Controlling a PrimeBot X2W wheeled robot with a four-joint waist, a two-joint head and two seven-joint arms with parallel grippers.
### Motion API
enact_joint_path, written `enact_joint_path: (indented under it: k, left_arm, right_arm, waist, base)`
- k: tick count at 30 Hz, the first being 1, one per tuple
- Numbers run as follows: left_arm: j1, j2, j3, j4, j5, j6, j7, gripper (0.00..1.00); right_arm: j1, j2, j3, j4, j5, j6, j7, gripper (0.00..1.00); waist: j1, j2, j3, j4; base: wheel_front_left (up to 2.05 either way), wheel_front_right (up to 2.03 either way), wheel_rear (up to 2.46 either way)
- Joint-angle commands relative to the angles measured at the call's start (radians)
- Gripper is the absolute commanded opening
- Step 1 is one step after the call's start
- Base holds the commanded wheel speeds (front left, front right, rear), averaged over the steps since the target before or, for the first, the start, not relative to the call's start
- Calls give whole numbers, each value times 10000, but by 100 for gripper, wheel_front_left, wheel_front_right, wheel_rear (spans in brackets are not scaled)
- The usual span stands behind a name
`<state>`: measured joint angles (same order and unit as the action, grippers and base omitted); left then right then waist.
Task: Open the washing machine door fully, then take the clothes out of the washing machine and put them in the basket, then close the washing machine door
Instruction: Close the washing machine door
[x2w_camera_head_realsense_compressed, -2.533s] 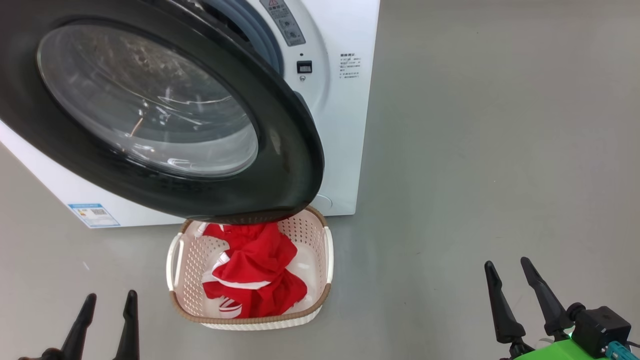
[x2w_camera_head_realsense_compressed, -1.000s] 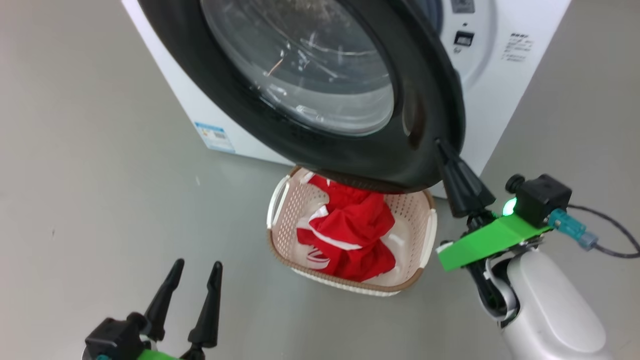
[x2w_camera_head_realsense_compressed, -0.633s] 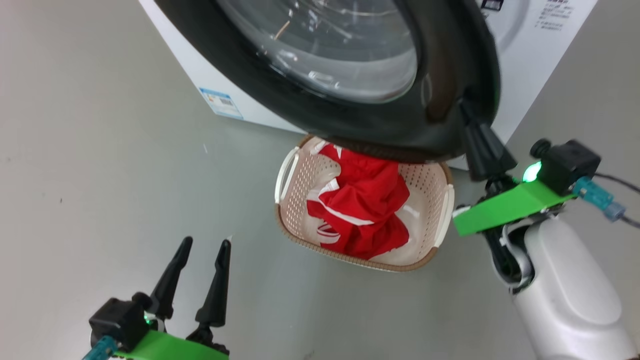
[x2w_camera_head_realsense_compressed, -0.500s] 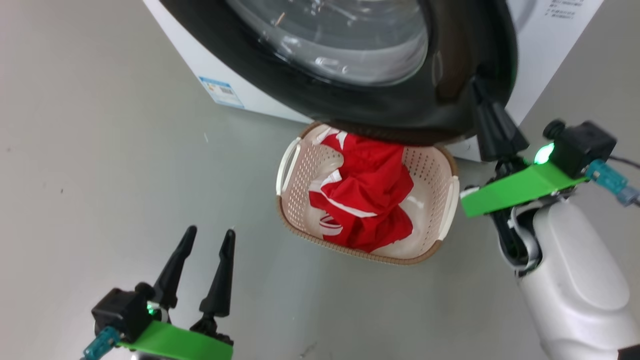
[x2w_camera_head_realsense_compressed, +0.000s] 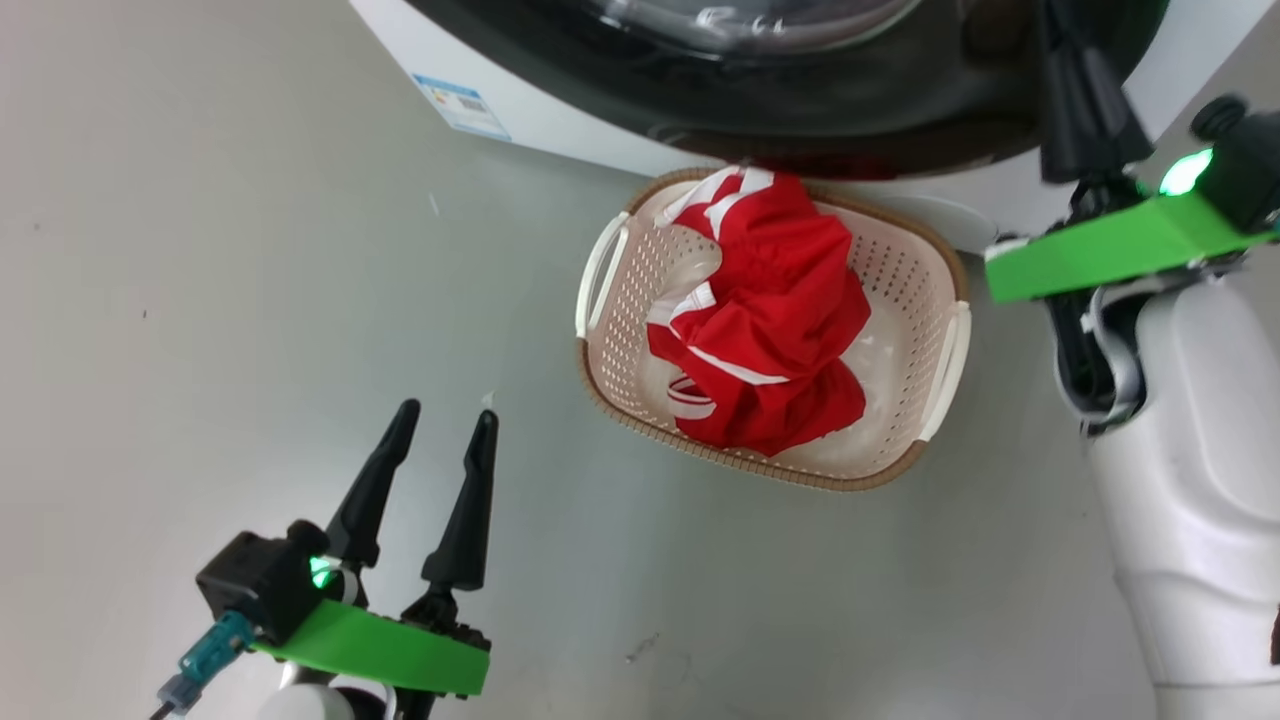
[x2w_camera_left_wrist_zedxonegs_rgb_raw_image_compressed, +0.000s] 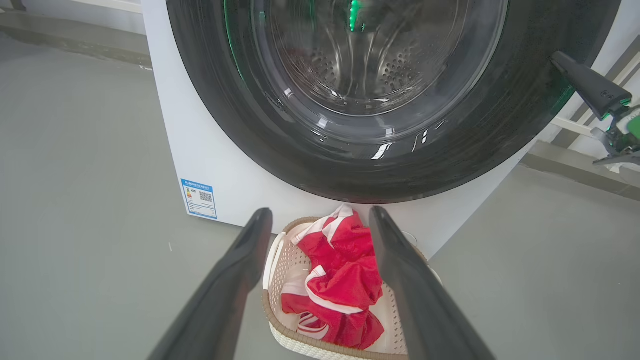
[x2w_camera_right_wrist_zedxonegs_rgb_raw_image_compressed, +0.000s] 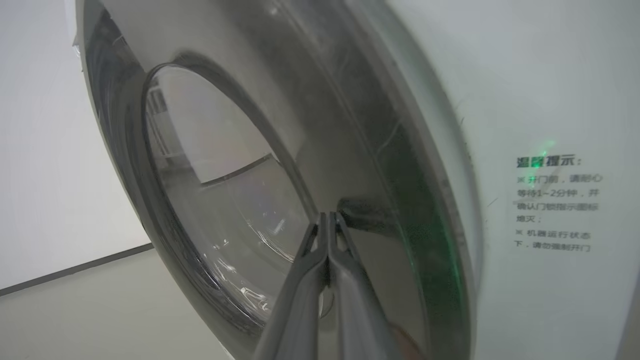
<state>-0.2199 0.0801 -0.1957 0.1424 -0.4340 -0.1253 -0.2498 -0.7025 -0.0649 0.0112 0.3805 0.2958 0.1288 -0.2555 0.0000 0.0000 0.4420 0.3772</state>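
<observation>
- The left hand (x2w_camera_head_realsense_compressed: 448, 410) hovers over the bare grey floor (x2w_camera_head_realsense_compressed: 200, 300) at the lower left of the head view. Its two dark fingers are spread wide with nothing between them, and they point toward the washer.
- A small blue label (x2w_camera_head_realsense_compressed: 460, 105) sits on the washer's white front, low at its left corner, just above the floor.
- The washer (x2w_camera_head_realsense_compressed: 560, 140) stands on the floor. In the left wrist view its back is near the far edge of the floor, by the wall.
- The door (x2w_camera_head_realsense_compressed: 850, 110) is black-rimmed and glossy and lies close to the washer's front. I cannot tell whether it is latched. The left wrist view shows the steel drum through its glass.
- The basket (x2w_camera_head_realsense_compressed: 935, 270) stands on the floor just in front of the washer, its far end beneath the door's lower rim.
- The clothes (x2w_camera_head_realsense_compressed: 770, 310), red with white stripes, lie heaped in the basket from its far end to its near end. Part of the cream bottom shows beside them.
- The right hand (x2w_camera_right_wrist_zedxonegs_rgb_raw_image_compressed: 328, 216) is raised at the door's right side. Its fingers are pressed together with nothing between them, and their tips rest against the door's black rim. The green plate (x2w_camera_head_realsense_compressed: 1110, 245) and pale forearm (x2w_camera_head_realsense_compressed: 1190, 450) are to the right of the basket.
</observation>
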Motion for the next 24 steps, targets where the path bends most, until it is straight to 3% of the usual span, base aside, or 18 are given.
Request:
enact_joint_path:
  k: [1, 14, 24]
  left_arm:
    - [-212, 156, 276, -262, -50, -54, -120, 100]
    - [-512, 190, 100, -293, -140, -54, -120, 100]
    - [-297, 412, 93, -66, -10, -54, -120, 100]
  right_arm:
    - [-383, 147, 45, -256, -130, 19, -63, 0]
    - [-1384, 147, -522, -435, 261, 19, -63, 0]
    - [-84, 147, 595, -268, 343, 19, -63, 0]
  waist:
    - [0, 0, 203, 124]
    - [0, 0, 554, 198]
    - [0, 0, -186, -82]
  base:
    - [0, 0, 0]
    - [0, 0, 0]
    - [0, 0, 0]
